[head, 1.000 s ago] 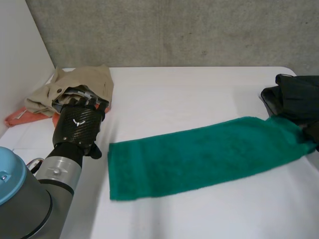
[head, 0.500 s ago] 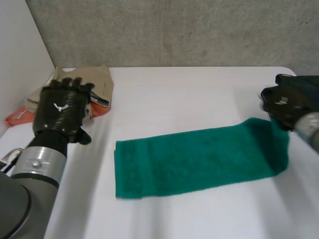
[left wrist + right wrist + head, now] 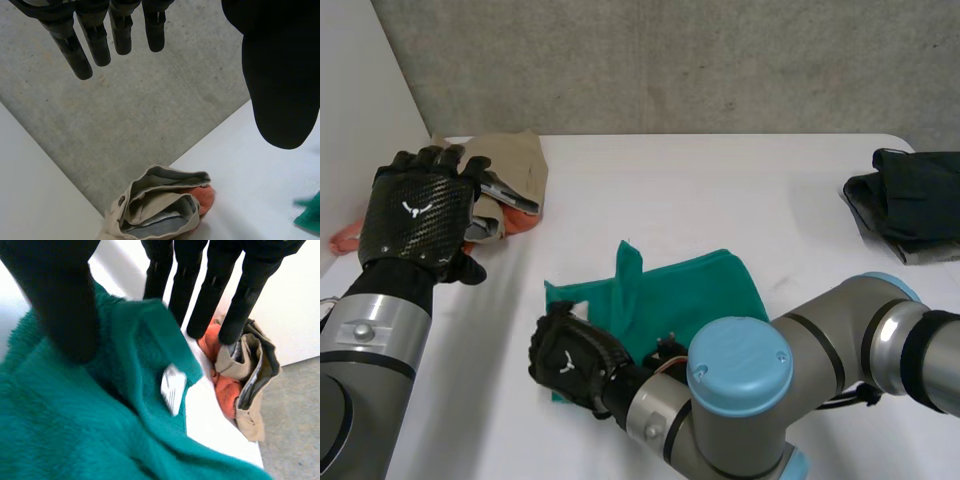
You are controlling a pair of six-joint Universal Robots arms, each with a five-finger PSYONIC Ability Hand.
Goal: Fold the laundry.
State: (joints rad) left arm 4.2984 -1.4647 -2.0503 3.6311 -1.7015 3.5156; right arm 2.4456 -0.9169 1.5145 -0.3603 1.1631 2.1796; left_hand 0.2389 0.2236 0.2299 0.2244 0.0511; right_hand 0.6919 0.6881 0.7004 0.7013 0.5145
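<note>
In the head view, the towel [image 3: 690,290] lies bunched in the middle of the table [image 3: 650,190]. One flap of it sticks up. Its long side runs from the near left to the far right. The right arm reaches across, and the right hand [image 3: 568,362] sits on the towel's near left end. The left hand [image 3: 418,212] is up in the air by the pile [image 3: 515,165], well apart from the towel. Dark clothes [image 3: 910,195] lie at the far right.

In the left wrist view, the left hand [image 3: 92,42] has straight, spread fingers and holds nothing. The pile [image 3: 160,200] lies out past its fingertips. A bit of towel [image 3: 310,215] peeks in on the thumb side.

In the right wrist view, the right hand [image 3: 212,290] has straight fingers, with the thumb apart from them, so nothing is pinched. The towel [image 3: 75,430] lies under its palm, and a white tag [image 3: 173,386] shows on the flap. The pile [image 3: 245,370] is past the fingertips.

The right hand is much nearer, so I think it should flatten this fold.
</note>
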